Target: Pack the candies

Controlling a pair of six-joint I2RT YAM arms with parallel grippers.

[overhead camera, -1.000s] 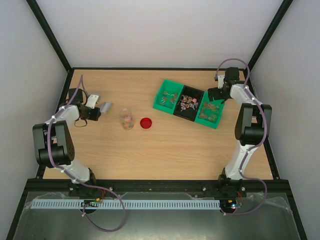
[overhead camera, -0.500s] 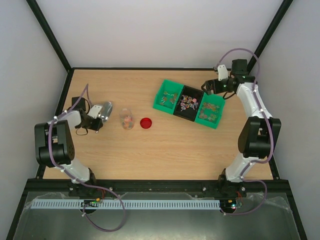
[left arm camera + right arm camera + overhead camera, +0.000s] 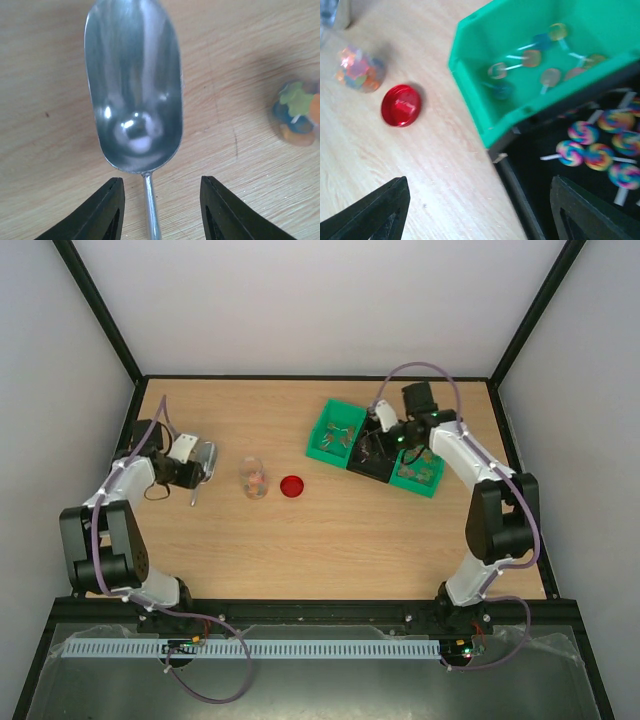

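From above, the candies (image 3: pixel 256 483) sit in a small clear jar (image 3: pixel 254 469) on the wooden table (image 3: pixel 330 540), too small to tell apart. Left wrist: the left gripper (image 3: pixel 161 187) stands released, with its fingers either side of the scoop (image 3: pixel 132 85), whose handle is cut off below. Right wrist: the right gripper (image 3: pixel 479 190) gapes empty beside blurred bins (image 3: pixel 470 95).

This looks like a robot test cell in a laboratory, not a home. A light wooden table (image 3: pixel 330 540) stands between plain pale grey walls (image 3: pixel 300 300), with black metal frame posts (image 3: pixel 100 310) in the corners. The left robot arm (image 3: pixel 105 540) and the right robot arm (image 3: pixel 495 525) are bolted on a black base rail (image 3: pixel 330 612), above a pale grey slotted cable duct (image 3: pixel 250 648).
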